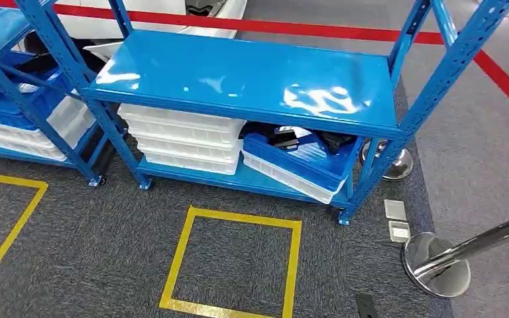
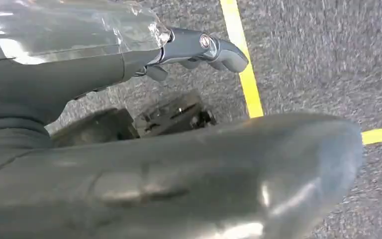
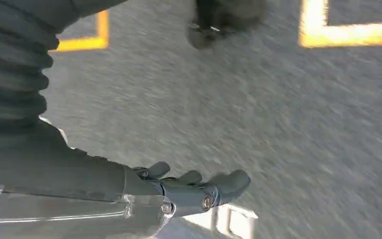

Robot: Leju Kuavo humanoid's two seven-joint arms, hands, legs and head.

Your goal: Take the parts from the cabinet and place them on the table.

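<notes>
Dark parts lie in a tilted blue bin at the right end of the blue cabinet's bottom shelf, beside stacked white trays, while the left hand and right hand hang over grey carpet, fingers loosely apart, holding nothing.

Grey carpet marked with yellow tape squares (red lines farther back), chrome stanchion base nearby.

Blue cabinet: white trays, tilted blue bin (dark parts inside).
</notes>
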